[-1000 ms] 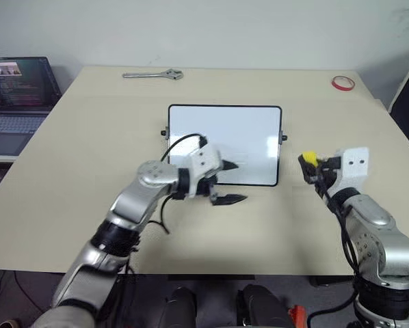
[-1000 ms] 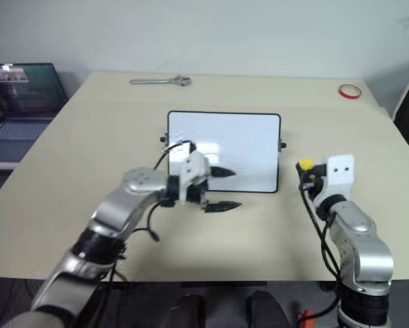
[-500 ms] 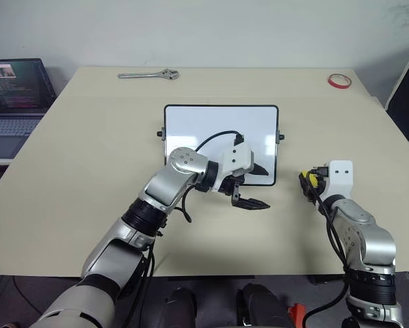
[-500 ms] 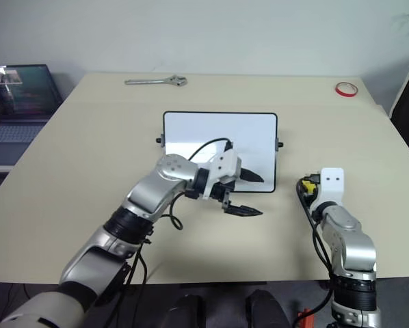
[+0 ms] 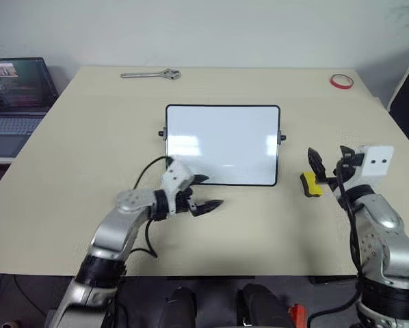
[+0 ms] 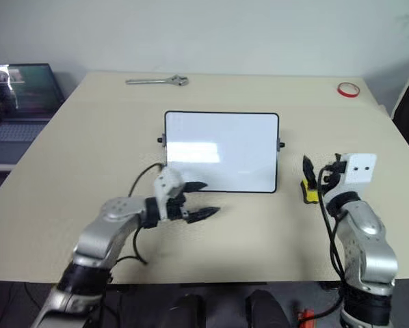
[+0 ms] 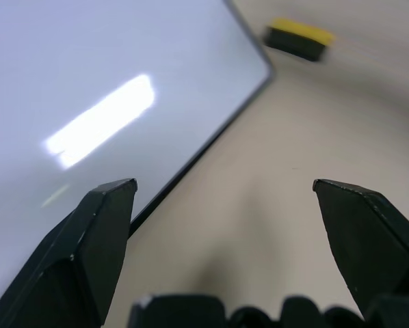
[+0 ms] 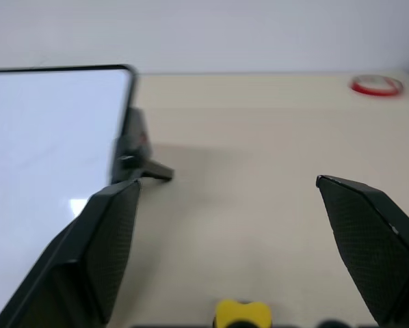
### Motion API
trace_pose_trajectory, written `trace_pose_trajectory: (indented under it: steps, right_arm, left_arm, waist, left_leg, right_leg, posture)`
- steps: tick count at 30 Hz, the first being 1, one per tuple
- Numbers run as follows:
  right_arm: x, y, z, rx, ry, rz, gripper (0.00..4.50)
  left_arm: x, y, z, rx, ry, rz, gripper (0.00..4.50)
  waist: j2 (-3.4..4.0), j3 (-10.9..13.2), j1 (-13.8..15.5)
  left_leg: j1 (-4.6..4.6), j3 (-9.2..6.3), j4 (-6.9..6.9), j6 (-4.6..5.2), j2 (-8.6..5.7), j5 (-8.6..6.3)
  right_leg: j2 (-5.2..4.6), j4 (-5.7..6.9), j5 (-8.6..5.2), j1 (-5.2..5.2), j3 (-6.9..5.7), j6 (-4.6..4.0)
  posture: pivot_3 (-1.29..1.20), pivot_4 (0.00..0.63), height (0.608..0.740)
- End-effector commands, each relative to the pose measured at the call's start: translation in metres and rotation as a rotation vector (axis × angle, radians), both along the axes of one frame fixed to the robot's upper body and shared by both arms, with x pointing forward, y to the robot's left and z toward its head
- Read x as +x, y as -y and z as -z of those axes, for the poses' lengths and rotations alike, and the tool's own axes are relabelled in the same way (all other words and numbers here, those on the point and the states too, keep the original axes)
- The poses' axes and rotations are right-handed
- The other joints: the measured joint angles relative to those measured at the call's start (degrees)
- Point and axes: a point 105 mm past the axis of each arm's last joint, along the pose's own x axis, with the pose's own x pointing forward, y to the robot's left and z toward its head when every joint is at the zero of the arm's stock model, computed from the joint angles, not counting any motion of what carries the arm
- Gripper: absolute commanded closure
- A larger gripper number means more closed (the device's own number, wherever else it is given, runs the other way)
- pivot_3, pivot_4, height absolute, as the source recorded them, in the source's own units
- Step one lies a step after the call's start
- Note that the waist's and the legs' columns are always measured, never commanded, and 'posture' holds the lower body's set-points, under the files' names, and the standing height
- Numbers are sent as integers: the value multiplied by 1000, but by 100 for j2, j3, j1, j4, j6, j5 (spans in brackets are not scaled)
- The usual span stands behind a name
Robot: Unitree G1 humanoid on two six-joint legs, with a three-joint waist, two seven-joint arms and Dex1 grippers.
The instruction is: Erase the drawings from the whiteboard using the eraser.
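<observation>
One pale beige table (image 5: 74,150) carries everything, its matte top running back to a plain light wall. Centred on it lies the whiteboard (image 5: 222,143), a glossy white rectangle in a thin black frame with small black knobs on its short sides; ceiling light glints off its face, and no drawings can be made out on it. The eraser (image 5: 309,184), a small yellow block with a black underside, lies on the table just off the whiteboard's right edge, near its front right corner. The right gripper (image 5: 330,167) hangs just above and beside the eraser with its fingers (image 8: 102,246) spread wide and nothing between them. The left gripper (image 5: 206,193) sits low over the table just in front of the whiteboard's front left corner, its fingers (image 7: 88,239) also spread wide and empty. A metal wrench (image 5: 152,74) lies near the table's back edge, left of centre, and a red tape ring (image 5: 342,82) sits at the back right corner. Beyond the table's left edge an open laptop (image 5: 16,96) with a lit screen rests on a lower surface.
</observation>
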Motion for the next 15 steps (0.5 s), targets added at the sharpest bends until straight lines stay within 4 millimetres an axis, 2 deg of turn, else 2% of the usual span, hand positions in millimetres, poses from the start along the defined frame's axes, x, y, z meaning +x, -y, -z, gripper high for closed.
trace_pose_trajectory:
  steps: [1, 2, 4, 7, 11, 15]
  right_arm:
    - [-19, -3, 10, 15, 58, -30, 37]
    - [-25, -4, 18, 28, 47, -24, 37]
    - [-29, 2, 23, 39, 43, -17, 37]
    - [-45, -3, 30, 113, 26, 16, 37]
    - [-60, 0, 48, 108, -43, 66, 37]
    - [-63, 12, 57, 94, -80, 136, 37]
  left_arm:
    - [-1, -39, -14, -46, 91, -297, 0]
    - [-4, -52, -11, -25, 110, -378, 0]
    - [-6, -58, -10, 0, 135, -461, 0]
    - [-12, -83, -9, 22, 181, -616, 0]
    - [-15, -83, -5, 41, 198, -651, 0]
    - [-22, -80, 1, 50, 190, -664, 0]
  waist:
    - [0, 0, 43]
    - [0, 0, 44]
    - [0, 0, 46]
    - [-4, -3, 51]
    - [-2, -4, 54]
    - [-1, -5, 46]
  left_leg:
    - [3, 0, 2, 0, 0, 0]
    - [6, -1, 4, 0, 1, 0]
    - [18, 1, 5, -1, 0, 0]
    - [34, 0, 7, -1, -3, 1]
    - [37, 0, 4, -2, -3, 1]
    - [37, 4, 4, -3, -2, 1]
  right_leg:
    - [-3, 2, 0, 4, 0, 1]
    - [-4, 3, 0, 8, -1, 1]
    - [-5, 5, 0, 19, 2, 1]
    - [-4, 4, -1, 35, 2, 9]
    - [0, 4, -10, 36, 2, 23]
    - [-1, 4, -11, 35, 6, 24]
  posture:
    - [0, 150, 740]
    - [0, 150, 740]
    - [0, 150, 740]
    - [0, 150, 740]
    - [0, 150, 740]
    - [0, 150, 740]
